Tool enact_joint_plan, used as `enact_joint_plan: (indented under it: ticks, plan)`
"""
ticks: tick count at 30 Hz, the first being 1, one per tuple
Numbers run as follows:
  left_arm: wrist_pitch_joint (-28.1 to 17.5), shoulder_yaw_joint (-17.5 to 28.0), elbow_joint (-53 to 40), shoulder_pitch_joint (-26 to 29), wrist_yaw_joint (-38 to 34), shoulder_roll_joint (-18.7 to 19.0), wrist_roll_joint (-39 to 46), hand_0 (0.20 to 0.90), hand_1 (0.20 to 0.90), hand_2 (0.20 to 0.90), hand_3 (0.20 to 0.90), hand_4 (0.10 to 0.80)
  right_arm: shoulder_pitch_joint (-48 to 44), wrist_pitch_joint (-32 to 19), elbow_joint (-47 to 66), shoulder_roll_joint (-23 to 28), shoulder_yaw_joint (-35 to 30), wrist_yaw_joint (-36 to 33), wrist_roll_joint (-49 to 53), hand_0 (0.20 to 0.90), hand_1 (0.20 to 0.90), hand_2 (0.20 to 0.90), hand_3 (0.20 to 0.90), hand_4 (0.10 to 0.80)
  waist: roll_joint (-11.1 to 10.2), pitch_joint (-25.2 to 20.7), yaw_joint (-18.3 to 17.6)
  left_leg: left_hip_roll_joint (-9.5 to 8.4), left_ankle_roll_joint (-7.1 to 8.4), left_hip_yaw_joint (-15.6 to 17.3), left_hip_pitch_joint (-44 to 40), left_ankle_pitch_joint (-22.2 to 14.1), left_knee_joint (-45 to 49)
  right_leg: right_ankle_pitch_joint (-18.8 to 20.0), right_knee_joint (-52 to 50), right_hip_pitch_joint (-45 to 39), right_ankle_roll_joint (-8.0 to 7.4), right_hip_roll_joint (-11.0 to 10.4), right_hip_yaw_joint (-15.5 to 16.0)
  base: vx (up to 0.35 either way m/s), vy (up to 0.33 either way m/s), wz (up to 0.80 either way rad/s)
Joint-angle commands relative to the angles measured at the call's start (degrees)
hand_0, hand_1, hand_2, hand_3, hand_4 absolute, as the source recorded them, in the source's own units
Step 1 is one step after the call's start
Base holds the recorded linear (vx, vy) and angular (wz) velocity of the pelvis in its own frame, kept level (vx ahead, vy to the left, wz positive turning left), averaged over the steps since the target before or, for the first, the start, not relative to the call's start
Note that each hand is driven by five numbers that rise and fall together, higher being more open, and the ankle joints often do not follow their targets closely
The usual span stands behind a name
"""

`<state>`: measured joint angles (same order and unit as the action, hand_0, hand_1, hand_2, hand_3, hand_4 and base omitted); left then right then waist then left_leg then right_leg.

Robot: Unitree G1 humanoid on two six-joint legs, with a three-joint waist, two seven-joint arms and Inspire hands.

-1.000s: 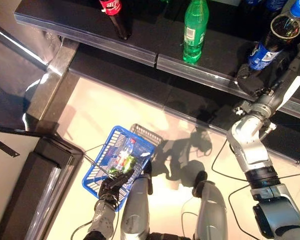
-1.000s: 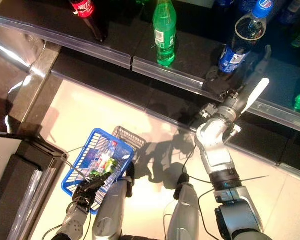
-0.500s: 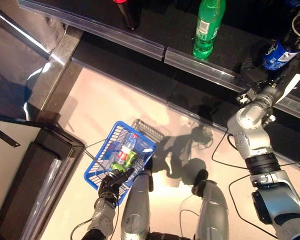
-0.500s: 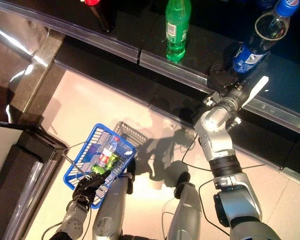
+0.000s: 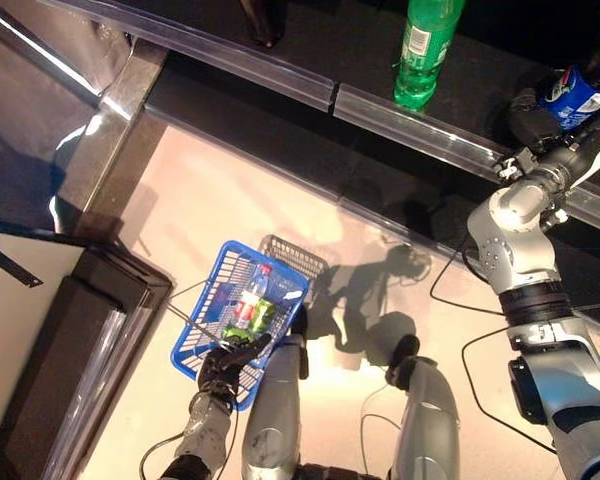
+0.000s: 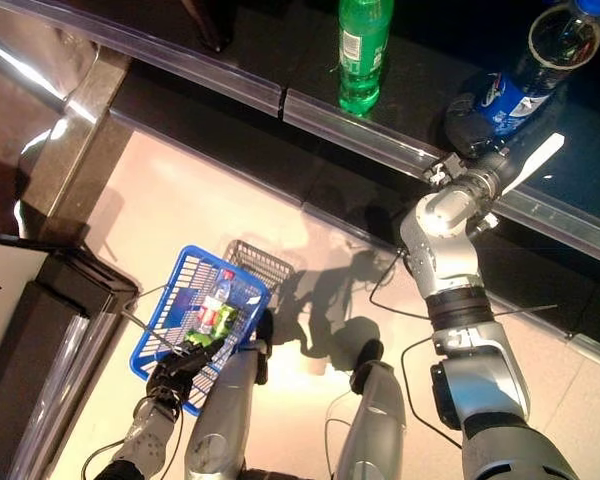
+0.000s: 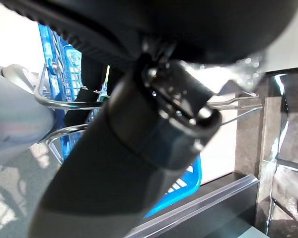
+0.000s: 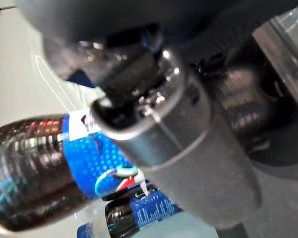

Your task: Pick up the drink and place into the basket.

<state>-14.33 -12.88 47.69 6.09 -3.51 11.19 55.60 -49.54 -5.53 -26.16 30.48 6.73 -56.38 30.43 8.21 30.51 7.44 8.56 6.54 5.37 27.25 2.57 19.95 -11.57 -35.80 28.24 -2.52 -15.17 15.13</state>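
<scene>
A glossy black shelf (image 6: 410,95) with a clear front rail carries a green plastic bottle (image 6: 361,52) standing upright and, well to its right, a dark cola bottle with a blue label and cap (image 6: 535,62). Below lies the pale floor (image 6: 180,210).

Lighting is uneven. The pale glossy floor (image 5: 230,200) is brightly lit and close to washed out near the bottom centre, where a hard dark shadow (image 5: 365,300) falls. The dark recessed shelf (image 6: 280,50) at the top is dim; its clear front rail (image 6: 380,140) carries thin streaks of glare. A strong white reflection runs along the polished dark panel (image 5: 40,60) at upper left. Both wrist views are heavily out of focus at close range, with blown-out white backgrounds.
</scene>
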Motion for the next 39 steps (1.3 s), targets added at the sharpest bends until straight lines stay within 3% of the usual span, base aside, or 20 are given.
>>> enact_joint_plan:
  ticks: [1, 11, 26, 29, 33, 39]
  plan:
    - [-3.3, -1.6, -7.6, -5.2, 0.9, 3.4, -0.1, 0.300, 0.300, 0.300, 0.200, 0.100, -9.7, -5.0, 2.9, 7.4, -0.3, 0.3, -1.8, 0.300, 0.300, 0.300, 0.200, 0.100, -1.3, -0.7, 0.1, -2.15, -2.56, -0.1, 1.9, 1.0, 5.3, 5.8, 6.8, -3.2, 1.26, 1.5, -1.0, 0.000, 0.000, 0.00]
    - [-4.3, -1.5, -8.0, -5.7, 1.5, 3.6, 0.4, 0.300, 0.300, 0.300, 0.200, 0.100, -10.5, -5.7, 5.7, 8.4, 0.1, 3.0, -3.1, 0.300, 0.300, 0.300, 0.200, 0.100, -1.4, -0.7, 0.0, -2.53, -2.82, 0.1, 1.5, 0.2, 5.3, 5.3, 5.8, -2.6, 1.43, 1.5, -1.0, 0.000, 0.000, 0.00]
    - [-7.2, 4.6, -8.1, -7.1, -0.1, 2.9, -0.3, 0.300, 0.300, 0.300, 0.200, 0.100, 0.0, -4.5, 27.9, 6.8, -2.5, 10.6, -13.3, 0.300, 0.300, 0.300, 0.200, 0.100, -2.6, -0.7, -2.8, -0.62, -1.13, 0.1, -5.8, 1.9, 7.9, 2.0, 4.7, -11.0, 3.29, 2.8, -1.4, -0.008, 0.012, 0.00]
    - [-8.9, 7.4, -8.0, -8.3, 0.9, 2.8, -1.4, 0.300, 0.300, 0.300, 0.200, 0.100, 5.5, -6.0, 33.9, 5.2, -2.6, 15.2, -14.3, 0.300, 0.300, 0.300, 0.200, 0.100, -3.4, -1.9, -3.4, 0.50, -0.35, 0.7, -9.1, 3.6, 7.3, 1.2, 5.6, -15.3, 3.98, 3.3, -0.9, 0.023, 0.017, -0.04]
    - [-10.0, 7.5, -8.7, -8.9, 0.6, 3.3, -4.2, 0.300, 0.300, 0.300, 0.200, 0.100, 9.7, -6.9, 38.0, 4.3, -2.3, 18.3, -13.3, 0.300, 0.300, 0.300, 0.200, 0.100, -4.1, -3.5, -3.8, 1.35, -0.14, 1.4, -10.7, 4.0, 6.1, 1.6, 7.0, -17.0, 4.18, 3.8, -0.8, 0.010, 0.002, -0.02]
    - [-11.7, 8.2, -11.5, -8.8, -0.2, 4.2, -5.2, 0.300, 0.300, 0.300, 0.200, 0.100, 18.2, -7.2, 42.9, -0.3, 1.6, 29.5, -8.8, 0.300, 0.300, 0.300, 0.200, 0.100, -5.8, -7.2, -4.3, 2.34, 0.45, 2.3, -14.4, 4.8, 3.4, 2.0, 10.5, -21.4, 3.89, 4.6, -1.0, 0.035, -0.013, -0.08]
